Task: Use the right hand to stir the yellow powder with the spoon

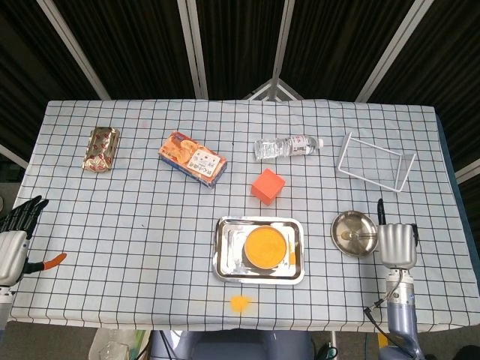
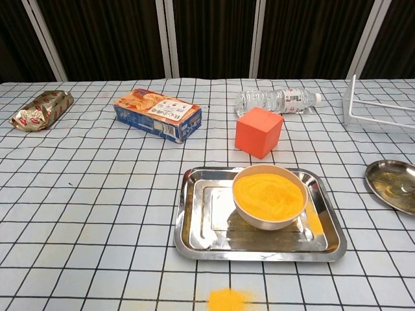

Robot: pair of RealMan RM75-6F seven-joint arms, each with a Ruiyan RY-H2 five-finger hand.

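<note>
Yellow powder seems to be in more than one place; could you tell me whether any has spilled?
Yes. A small heap of yellow powder lies on the tablecloth in front of the steel tray, outside the bowl, and more is smeared inside the tray's right end.

A steel rectangular tray on the checked tablecloth holds a bowl of yellow powder. To its right lies a round metal dish, with the silver right hand just beside it. The left hand sits at the table's left edge.
</note>
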